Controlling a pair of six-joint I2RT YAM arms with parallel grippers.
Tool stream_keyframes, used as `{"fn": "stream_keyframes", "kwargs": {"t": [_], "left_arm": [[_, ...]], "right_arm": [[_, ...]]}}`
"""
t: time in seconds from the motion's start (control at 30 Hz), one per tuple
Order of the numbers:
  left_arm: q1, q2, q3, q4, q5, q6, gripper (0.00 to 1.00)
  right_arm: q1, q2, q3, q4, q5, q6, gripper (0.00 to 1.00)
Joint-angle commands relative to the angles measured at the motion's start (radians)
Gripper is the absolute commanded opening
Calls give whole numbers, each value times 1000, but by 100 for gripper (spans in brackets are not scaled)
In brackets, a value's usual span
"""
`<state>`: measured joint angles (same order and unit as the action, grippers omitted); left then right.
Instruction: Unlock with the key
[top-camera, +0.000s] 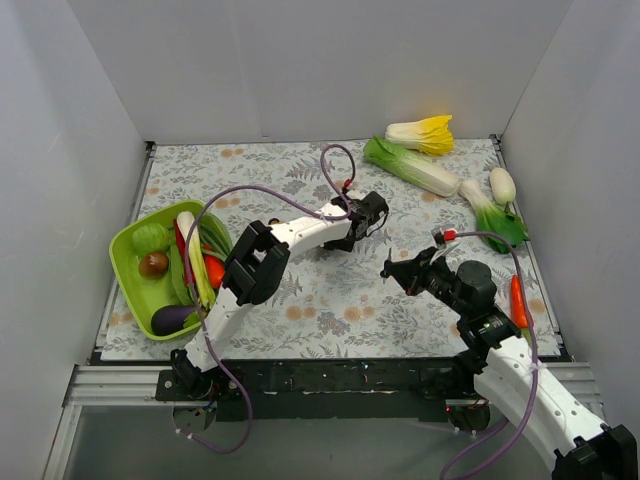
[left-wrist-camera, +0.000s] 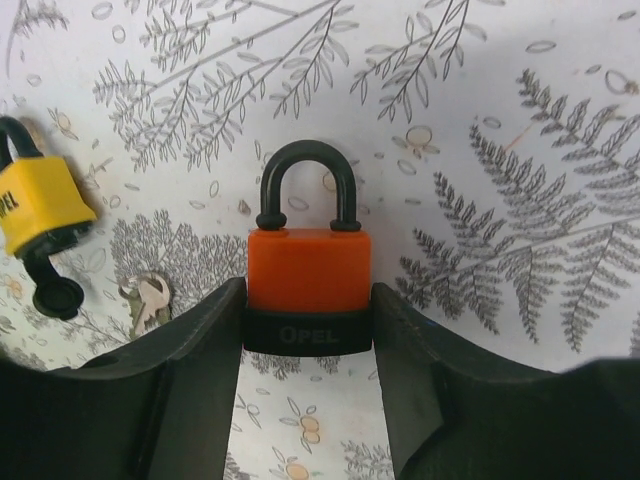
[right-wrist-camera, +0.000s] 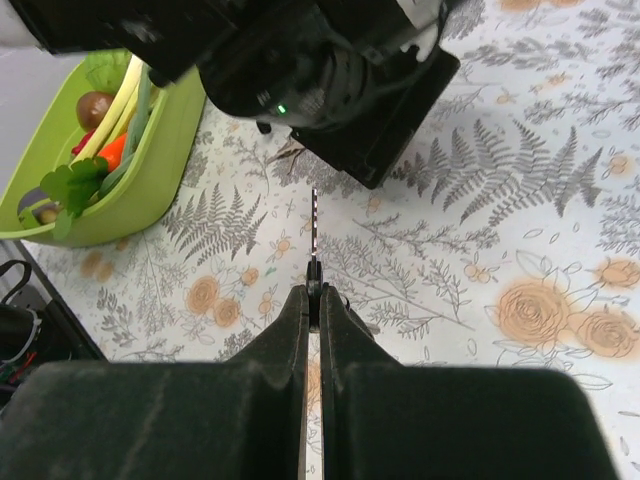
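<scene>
The right arm (top-camera: 470, 290) is nearest. Its jaws are shut tight on the key (right-wrist-camera: 314, 235). We see the key from its thin edge, like a little toothed line. It sticks out crosswise at the end of the jaws. It is held that way so the tip can go into a keyhole first. It hangs over the desk (top-camera: 330, 320) and touches nothing else.

Just past the tip is the left arm (top-camera: 300, 232). The key points toward the end of it. Its jaws are closed on the orange lock (left-wrist-camera: 310, 285), one on each side of the black bottom part. The black loop of the lock points away from the wrist. The lock is squeezed like this so it will not slide or turn when the key pushes in. The keyhole does not show, so I cannot tell if the key is lined up with it. I think the next step is to bring the tip to the hole slowly. A small miss would make the key bump the lock.

Beside the orange lock, on the desk, lies a yellow lock (left-wrist-camera: 35, 205). Near it are some loose silver keys (left-wrist-camera: 148, 300). Nobody holds them.

Off to the left is a green basket (right-wrist-camera: 165, 150) with toy food. At the far side lies a cabbage (top-camera: 410, 165).
</scene>
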<state>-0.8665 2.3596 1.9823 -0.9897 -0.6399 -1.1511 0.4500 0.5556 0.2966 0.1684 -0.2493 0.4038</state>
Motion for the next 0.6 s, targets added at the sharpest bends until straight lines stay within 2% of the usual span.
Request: {"fn": "stream_keyframes", "kwargs": {"t": [0.0,0.17,0.23,0.3,0.4,0.57], "left_arm": [[7,-178,-69,84,83,-85,0],[7,-268,-123,129,132,-186,0],[7,-318,-204,193,149,-217,0],[7,-405,-325,303,190,-252,0],[7,-489,-422,399,215,-291,0],[-9,-548,-513,436,217,-331,0]], "right_arm": [[4,-6,-66,109,-66,98,1],[33,23,-142,232,-71,187,1],[50,46,-178,285,-73,228,1],[68,102,-198,396,-105,286,1],[93,203,-215,521,-134,335,1],[107,383,-182,658,-172,397,1]]}}
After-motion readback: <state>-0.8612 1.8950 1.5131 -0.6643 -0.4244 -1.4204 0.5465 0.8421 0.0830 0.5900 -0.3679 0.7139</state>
